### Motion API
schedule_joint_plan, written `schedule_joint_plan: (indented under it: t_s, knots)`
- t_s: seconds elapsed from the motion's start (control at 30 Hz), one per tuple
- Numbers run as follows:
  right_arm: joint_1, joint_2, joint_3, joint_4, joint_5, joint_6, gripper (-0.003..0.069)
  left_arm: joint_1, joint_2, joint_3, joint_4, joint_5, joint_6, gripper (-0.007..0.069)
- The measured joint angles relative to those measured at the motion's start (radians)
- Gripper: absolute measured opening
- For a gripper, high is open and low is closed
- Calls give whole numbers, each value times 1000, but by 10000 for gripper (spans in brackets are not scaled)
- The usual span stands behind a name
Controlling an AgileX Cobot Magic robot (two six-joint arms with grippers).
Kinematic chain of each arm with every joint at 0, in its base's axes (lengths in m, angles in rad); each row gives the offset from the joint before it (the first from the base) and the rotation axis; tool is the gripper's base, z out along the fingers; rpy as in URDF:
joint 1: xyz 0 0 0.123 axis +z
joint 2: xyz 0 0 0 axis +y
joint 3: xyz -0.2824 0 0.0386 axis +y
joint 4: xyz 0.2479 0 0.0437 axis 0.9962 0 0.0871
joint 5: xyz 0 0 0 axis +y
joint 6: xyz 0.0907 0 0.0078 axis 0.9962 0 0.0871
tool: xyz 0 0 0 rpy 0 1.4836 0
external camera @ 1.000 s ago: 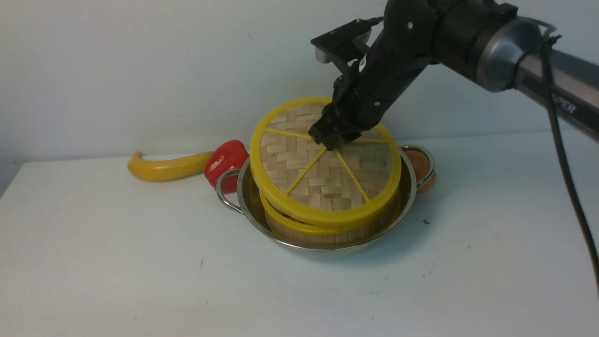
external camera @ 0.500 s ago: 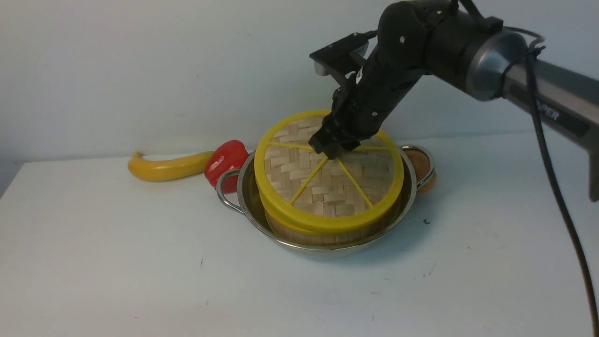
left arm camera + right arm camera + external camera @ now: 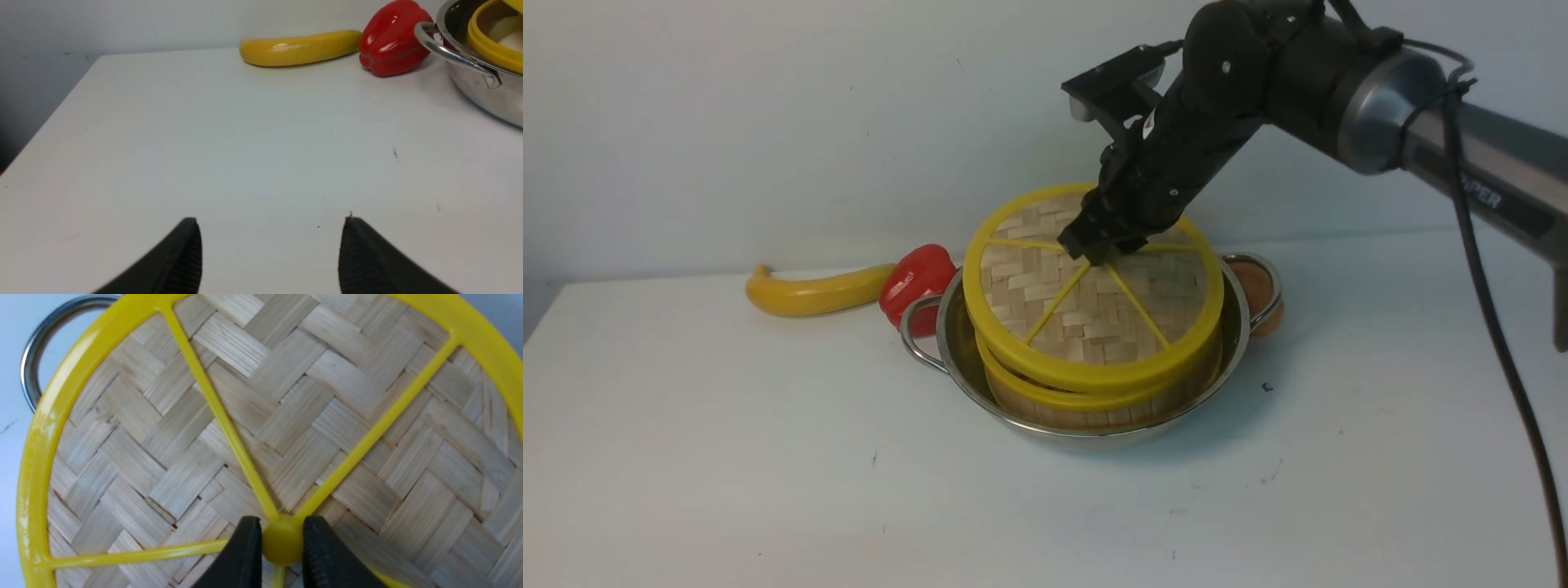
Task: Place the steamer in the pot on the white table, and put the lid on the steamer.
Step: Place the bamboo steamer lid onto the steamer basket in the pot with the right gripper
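Observation:
The steel pot (image 3: 1045, 433) stands on the white table (image 3: 768, 474) with the bamboo steamer (image 3: 1086, 411) inside it. Just over the steamer hangs the woven lid (image 3: 1094, 318), tilted, its near edge low against the steamer's yellow rim. My right gripper (image 3: 1094, 255) is shut on the lid's yellow centre knob (image 3: 282, 545), one finger on each side (image 3: 282, 520). The left wrist view shows my left gripper (image 3: 271, 222) open over bare table, with the pot (image 3: 482, 94) and the steamer's rim (image 3: 486, 45) far off to one side. The left gripper is out of the front view.
A yellow banana (image 3: 817, 290) and a red pepper (image 3: 919, 278) lie behind the pot's left handle (image 3: 913, 335). A brown rounded object (image 3: 1258, 290) sits at the pot's right handle. The table's left edge (image 3: 49, 118) runs near the left gripper.
The right gripper lowered the lid toward the steamer, then lifted it a little again; the lid now sits slightly higher than half a second ago. The left gripper's earlier position is not shown.

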Motion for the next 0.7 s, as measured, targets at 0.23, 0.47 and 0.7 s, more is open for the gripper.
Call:
schedule_joint_plan:
  t_s: [0.23, 0.47, 0.7]
  knots:
    - [0, 0, 0, 1, -9, -5, 140, 0, 0, 0, 0, 0, 0, 419]
    - [0, 0, 0, 10, -22, -10, 139, 0, 0, 0, 0, 0, 0, 419]
    - [0, 0, 0, 21, -9, -15, 139, 0, 0, 0, 0, 0, 0, 419]
